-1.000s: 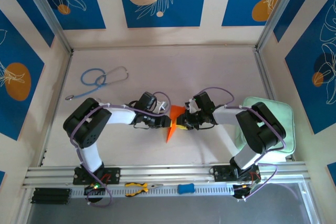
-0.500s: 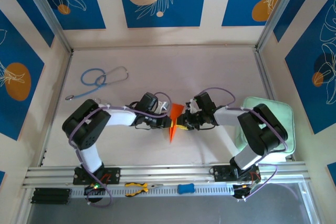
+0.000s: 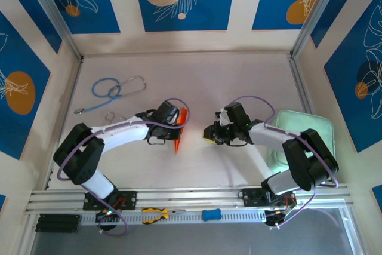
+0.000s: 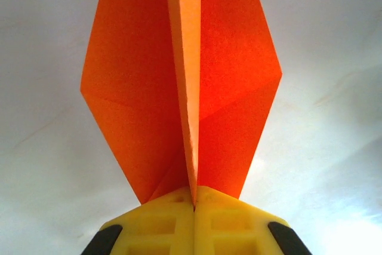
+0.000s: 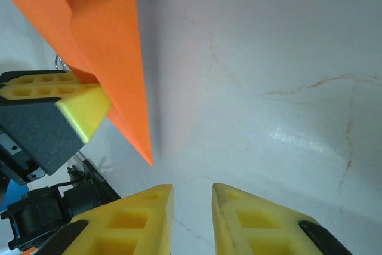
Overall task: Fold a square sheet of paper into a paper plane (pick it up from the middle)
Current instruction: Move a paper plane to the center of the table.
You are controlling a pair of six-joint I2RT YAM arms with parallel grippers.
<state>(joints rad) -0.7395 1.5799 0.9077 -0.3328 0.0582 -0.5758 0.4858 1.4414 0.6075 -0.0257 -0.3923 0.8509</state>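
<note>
The square sheet of paper stands folded as the paper plane (image 3: 181, 129), a narrow bright orange dart with a centre crease and two wings. My left gripper (image 3: 175, 128) is shut on its centre fold, lifting it edge-on over the table. In the left wrist view the crease of the plane (image 4: 185, 88) runs straight into the closed yellow jaws of the left gripper (image 4: 194, 198). My right gripper (image 3: 208, 134) hovers apart to the plane's right, open and empty. The right wrist view has the plane's tip (image 5: 113, 76) at upper left beyond the right gripper (image 5: 192, 204), with a left finger (image 5: 77, 103) against the paper.
A blue-and-grey stethoscope (image 3: 113, 91) lies at the back left. A pale green pad (image 3: 304, 141) lies at the right under the right arm. Yellow pliers (image 3: 158, 213) and a small blue object (image 3: 210, 214) lie on the front rail.
The left jaws closed on the plane and carried it left and up. The right gripper let go of it and stayed nearly in place, widening slightly.
</note>
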